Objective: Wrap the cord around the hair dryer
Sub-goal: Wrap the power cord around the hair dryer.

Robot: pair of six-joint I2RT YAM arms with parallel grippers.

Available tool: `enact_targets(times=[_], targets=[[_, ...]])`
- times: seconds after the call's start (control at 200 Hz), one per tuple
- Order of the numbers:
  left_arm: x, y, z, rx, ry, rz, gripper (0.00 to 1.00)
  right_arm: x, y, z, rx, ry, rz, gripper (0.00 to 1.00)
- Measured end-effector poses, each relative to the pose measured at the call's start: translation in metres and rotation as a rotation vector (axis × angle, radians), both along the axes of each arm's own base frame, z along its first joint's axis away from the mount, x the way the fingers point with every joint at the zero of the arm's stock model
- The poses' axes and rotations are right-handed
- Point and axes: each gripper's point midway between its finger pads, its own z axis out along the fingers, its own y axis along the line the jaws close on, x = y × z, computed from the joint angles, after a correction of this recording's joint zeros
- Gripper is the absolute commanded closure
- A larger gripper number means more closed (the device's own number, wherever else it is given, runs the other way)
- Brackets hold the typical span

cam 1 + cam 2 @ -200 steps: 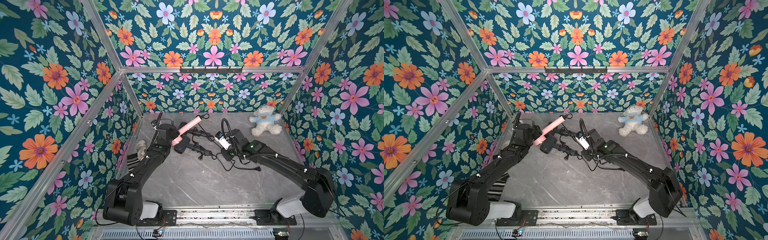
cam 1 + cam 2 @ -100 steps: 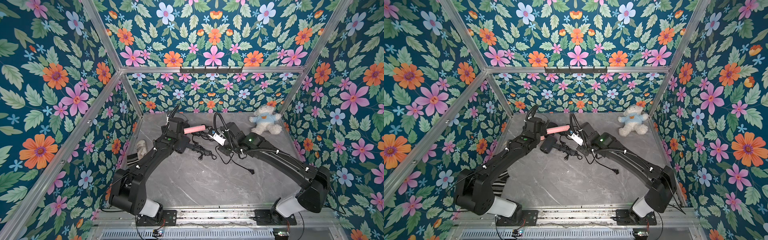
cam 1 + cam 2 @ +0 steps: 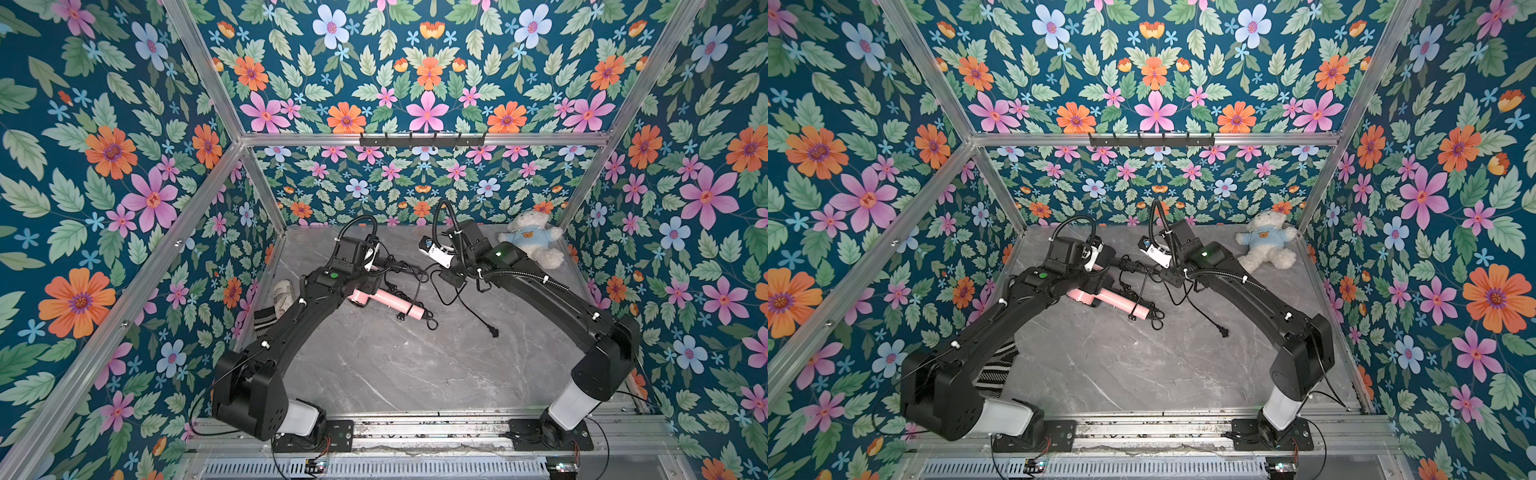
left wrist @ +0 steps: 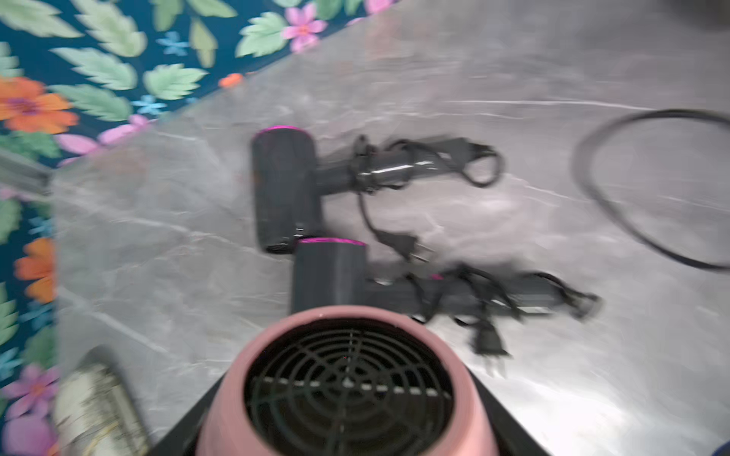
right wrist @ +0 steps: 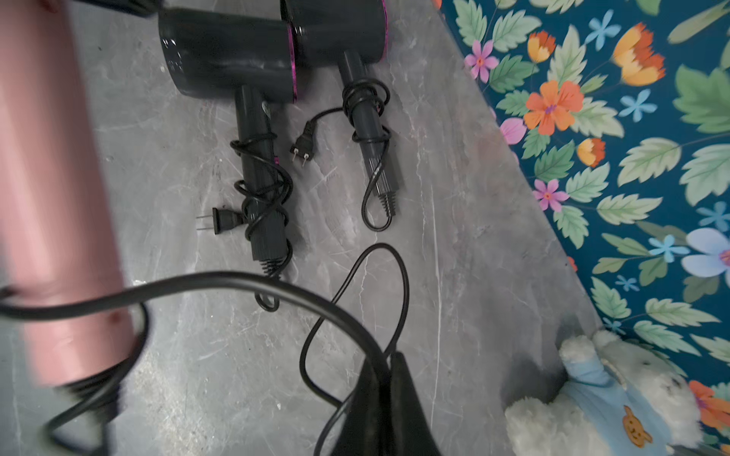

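Right, from my station I see the left gripper clamped on the head of the pink hair dryer; its handle juts out from under the wrist toward the front right of the table; the right gripper has its fingers pinched together on the black cord, which crosses the handle near its end; the plug lies loose on the table, well apart from the handle; two dark dryers lie side by side behind, cords wound on their handles; a teddy bear sits in the far right corner.
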Motion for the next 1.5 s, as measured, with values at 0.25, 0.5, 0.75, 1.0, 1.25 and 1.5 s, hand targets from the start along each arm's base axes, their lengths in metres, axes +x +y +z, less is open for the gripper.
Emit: enact_targets(times=[0.25,0.5,0.75,1.0,1.25,1.5], targets=[[-0.019,-0.023,0.02,-0.377,-0.034,-0.072,1.0,-0.01,-0.013,-0.016,0.149,0.109,-0.021,1.0],[0.002,-0.03,0.021,-0.741,-0.035,0.089,1.0,-0.009,-0.017,-0.027,0.409,0.218,-0.137,1.0],[0.018,-0.01,0.02,-0.948,-0.071,0.324,1.0,-0.012,-0.01,-0.044,0.655,0.358,-0.246,1.0],[0.018,-0.015,0.013,-1.09,-0.025,0.412,1.0,-0.011,0.009,-0.048,0.774,0.417,-0.274,1.0],[0.02,-0.019,0.029,-1.114,-0.01,0.441,1.0,-0.015,0.002,-0.065,0.812,0.432,-0.344,0.42],[0.015,0.0,0.071,-1.008,-0.104,0.476,1.0,-0.018,-0.032,-0.063,0.77,0.407,-0.416,0.14]])
